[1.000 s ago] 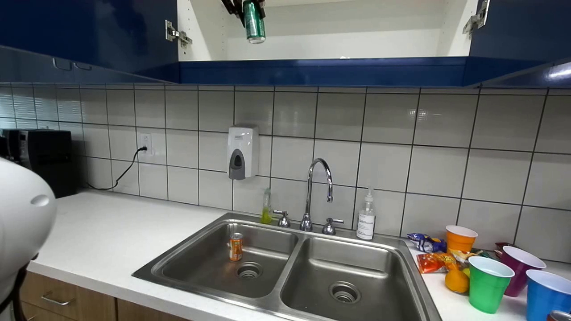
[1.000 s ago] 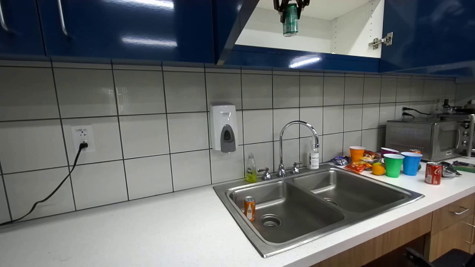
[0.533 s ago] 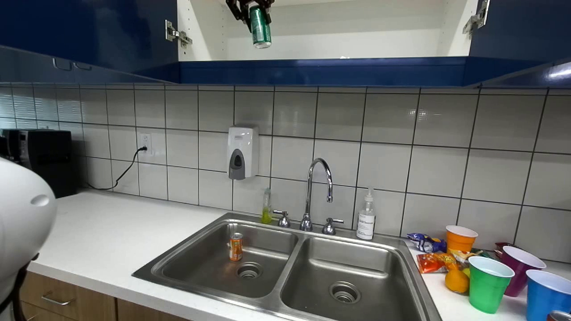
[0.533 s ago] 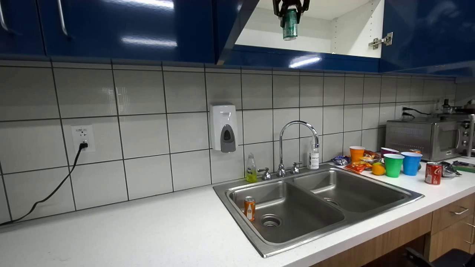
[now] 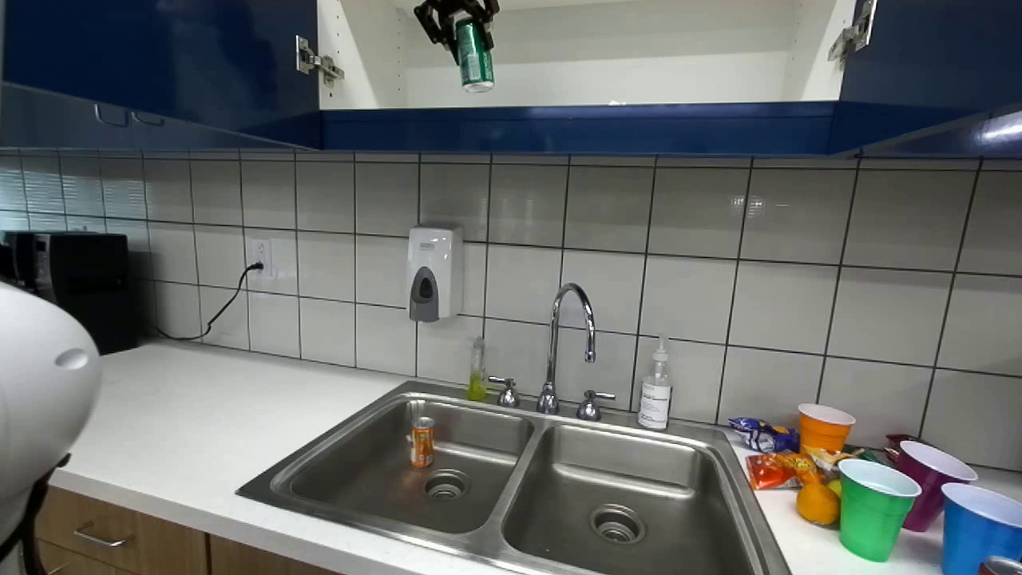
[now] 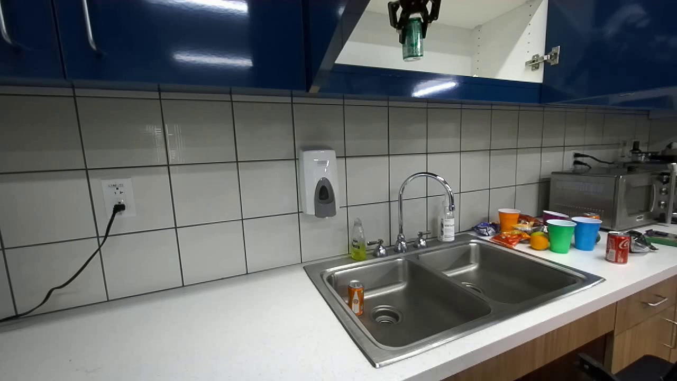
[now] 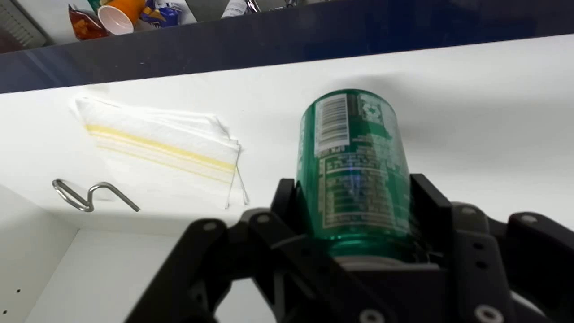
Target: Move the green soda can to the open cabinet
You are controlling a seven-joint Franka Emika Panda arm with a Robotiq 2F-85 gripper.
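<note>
In an exterior view, top centre-left: slim green metal soda can [image 5: 477, 65], slightly tilted, in the mouth of the white-walled, blue-edged open cabinet [image 5: 639, 72]; gripped by its upper half, presumably to leave the base free for setting down. In an exterior view, upper right: glossy blue door [image 6: 608, 47] standing wide for access. Wrist view, lower centre: black two-fingered gripper [image 7: 356, 195] grasping the can, jaws partly spread about it; base contact unclear.

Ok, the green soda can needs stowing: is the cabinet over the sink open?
Open: the upper cabinet shows its white interior between swung-out blue doors.
</note>
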